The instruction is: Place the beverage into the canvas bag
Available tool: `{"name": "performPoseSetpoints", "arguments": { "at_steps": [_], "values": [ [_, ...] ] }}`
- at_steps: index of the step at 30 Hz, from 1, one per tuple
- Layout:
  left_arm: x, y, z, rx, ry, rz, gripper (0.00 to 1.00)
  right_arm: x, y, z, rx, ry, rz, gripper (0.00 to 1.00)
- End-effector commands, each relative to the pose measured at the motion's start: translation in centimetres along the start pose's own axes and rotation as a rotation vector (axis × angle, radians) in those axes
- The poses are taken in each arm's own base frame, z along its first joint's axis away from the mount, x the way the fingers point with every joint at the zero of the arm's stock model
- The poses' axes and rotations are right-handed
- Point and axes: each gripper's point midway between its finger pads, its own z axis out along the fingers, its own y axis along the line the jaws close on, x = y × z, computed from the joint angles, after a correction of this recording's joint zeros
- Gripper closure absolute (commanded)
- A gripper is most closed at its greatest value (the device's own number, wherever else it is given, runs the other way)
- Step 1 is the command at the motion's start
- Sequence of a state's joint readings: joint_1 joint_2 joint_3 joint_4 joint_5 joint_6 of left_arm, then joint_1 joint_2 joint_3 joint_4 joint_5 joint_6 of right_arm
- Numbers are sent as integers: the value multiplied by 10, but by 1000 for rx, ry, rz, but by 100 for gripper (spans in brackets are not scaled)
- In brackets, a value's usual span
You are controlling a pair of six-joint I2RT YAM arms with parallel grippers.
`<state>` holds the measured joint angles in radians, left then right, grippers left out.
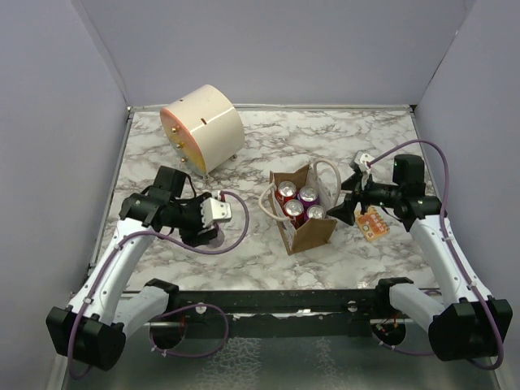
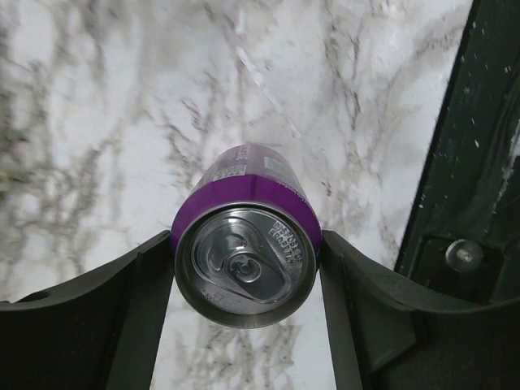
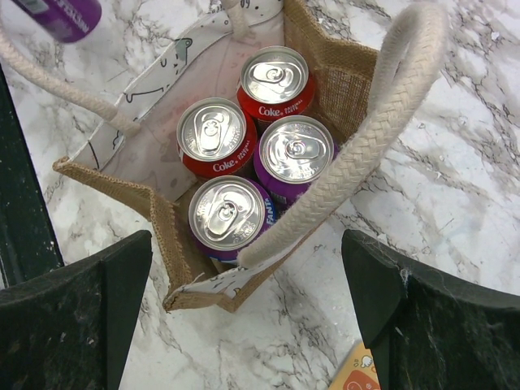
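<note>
Four cans (image 3: 288, 150) stand upright in the canvas bag (image 3: 345, 81), and only the right wrist view reads them: two red Cokes and two purple. A whitish rope handle (image 3: 357, 146) arches across them. The right end effector (image 3: 244, 252) looks down on them with its fingers wide apart, gripping nothing. Overhead, the bag stands near the middle of the tabletop (image 1: 341, 138), and that end effector is just beside its right side. The overhead view buries the fifth drink under the left end effector (image 1: 213, 218), toward the tabletop's left edge. The left wrist view shows it plainly: a purple can (image 2: 244, 260), lid up, clamped between both fingers (image 2: 106, 317), well outside the bag.
</note>
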<state>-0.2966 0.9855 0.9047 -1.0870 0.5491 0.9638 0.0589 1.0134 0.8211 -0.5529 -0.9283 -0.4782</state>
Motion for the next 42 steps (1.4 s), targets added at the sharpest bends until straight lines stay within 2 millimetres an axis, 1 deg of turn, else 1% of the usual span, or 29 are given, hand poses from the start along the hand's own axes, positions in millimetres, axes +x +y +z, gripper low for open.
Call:
{"name": "performPoseSetpoints", "arguments": {
  "at_steps": [1, 4, 7, 10, 14, 16, 19, 22, 25, 26, 30, 32, 35, 38, 42],
  "values": [
    [-69, 20, -37, -81, -200, 107, 100, -6, 2, -2, 1, -19, -50, 1],
    [-102, 35, -62, -143, -269, 126, 100, -11, 1, -6, 27, -25, -64, 1],
    [-137, 54, -89, -223, -349, 95, 100, -16, -5, -12, 80, -11, -66, 3],
    [-172, 68, -112, -257, -439, 84, 100, -22, -4, -20, 97, 15, -98, 5],
    [-210, 86, -130, -281, -541, 46, 100, -37, 1, -33, 97, 38, -126, 10],
    [-222, 98, -132, -291, -568, 10, 100, -46, 8, -39, 79, 32, -149, 12],
    [-237, 113, -130, -304, -578, -24, 100, -60, 20, -46, 50, 9, -191, 13],
    [-252, 121, -122, -305, -568, -34, 100, -64, 25, -46, 16, 18, -219, 14],
    [-268, 123, -112, -278, -572, -22, 100, -60, 31, -38, -35, 50, -233, 16],
    [-271, 125, -107, -265, -572, -28, 100, -61, 35, -36, -53, 50, -244, 17],
    [-285, 128, -96, -211, -597, -41, 100, -70, 55, -23, -119, 39, -305, 17],
    [-290, 128, -92, -182, -608, -46, 100, -65, 66, -11, -159, 73, -327, 18],
    [-296, 128, -84, -143, -610, -41, 100, -58, 76, 4, -206, 89, -351, 20],
    [-296, 126, -74, -109, -606, -37, 100, -44, 75, 15, -230, 115, -359, 21],
    [-293, 121, -62, -71, -612, -33, 100, -16, 75, 29, -251, 187, -351, 25]
  ]
}}
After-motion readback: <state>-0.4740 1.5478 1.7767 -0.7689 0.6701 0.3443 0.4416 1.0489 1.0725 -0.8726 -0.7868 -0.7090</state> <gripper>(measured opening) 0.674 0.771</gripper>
